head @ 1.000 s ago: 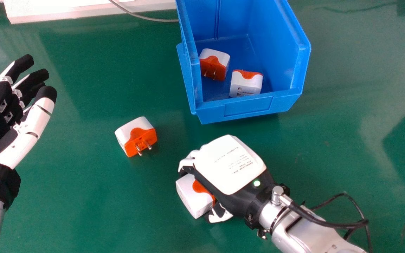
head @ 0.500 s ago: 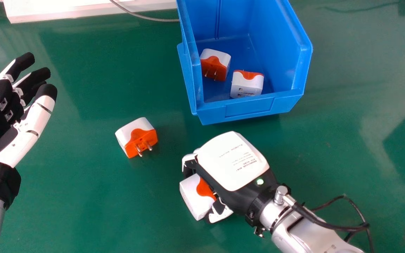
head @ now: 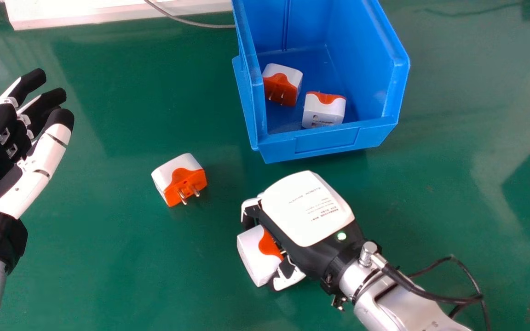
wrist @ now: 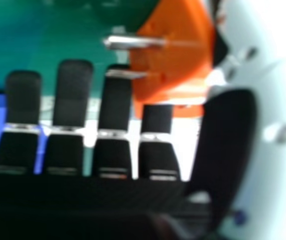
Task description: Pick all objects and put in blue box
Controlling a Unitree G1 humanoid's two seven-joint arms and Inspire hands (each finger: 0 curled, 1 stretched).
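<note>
So the right robot hand, lower centre, just crept a touch up and right, clamped on a plug adapter. Grab looks good, blue box up top next imo. The loose adapter sits left of centre; left robot hand relaxed, far left.

Glossy plastic box; shiny metal prongs on the adapter.
</note>
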